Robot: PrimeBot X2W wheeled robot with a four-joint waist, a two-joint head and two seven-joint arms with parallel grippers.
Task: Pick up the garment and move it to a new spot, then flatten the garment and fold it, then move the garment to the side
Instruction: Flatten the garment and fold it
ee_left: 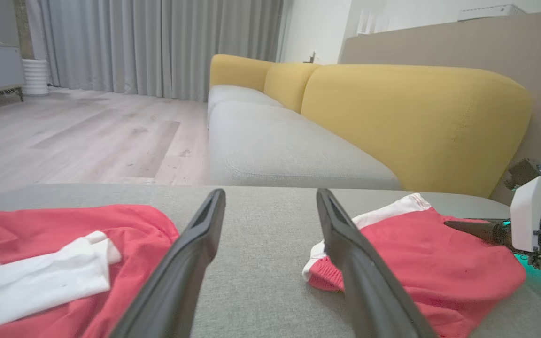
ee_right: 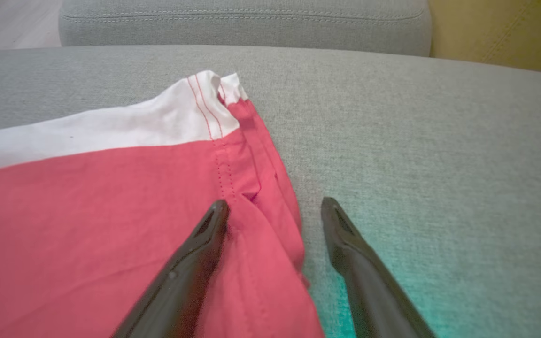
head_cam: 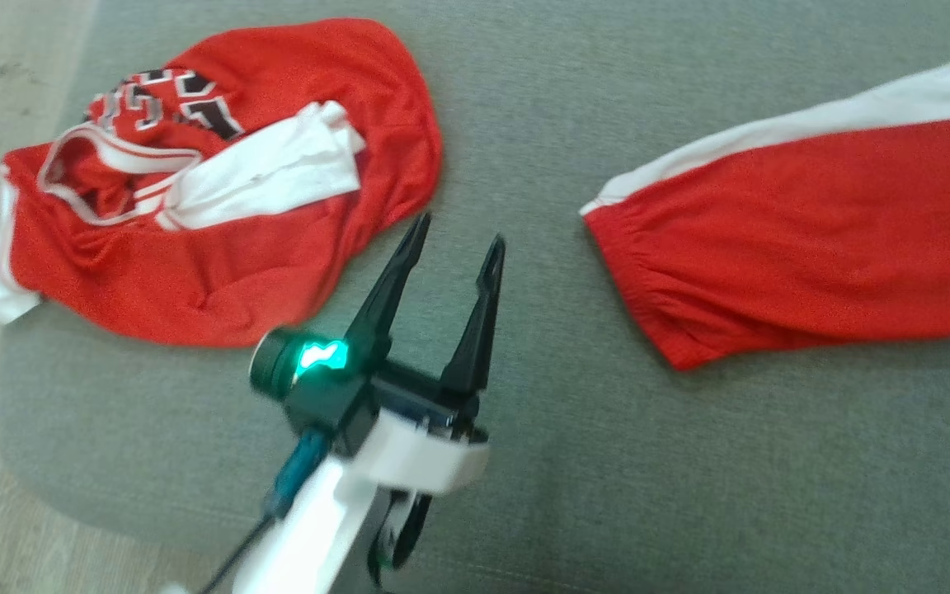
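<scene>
Left claw (head_cam: 458, 233) is wide and holds nothing. It is over bare grey cushion (head_cam: 574, 462) at lower centre, between the two clothes, moving clear of both. Right claw (ee_right: 275, 204) is wide too and grips nothing. It straddles the edge of the red shorts (head_cam: 805, 247), one finger over cloth and one over cushion. Shorts lie flat at right of head view, probably the garment set aside. Crumpled red jersey (head_cam: 219, 247) sits upper left. Shorts are cut off at the right frame edge. Jersey number is half buried in folds, unreadable. Head view is blurred. Whether the right fingers touch cloth is unclear.
</scene>
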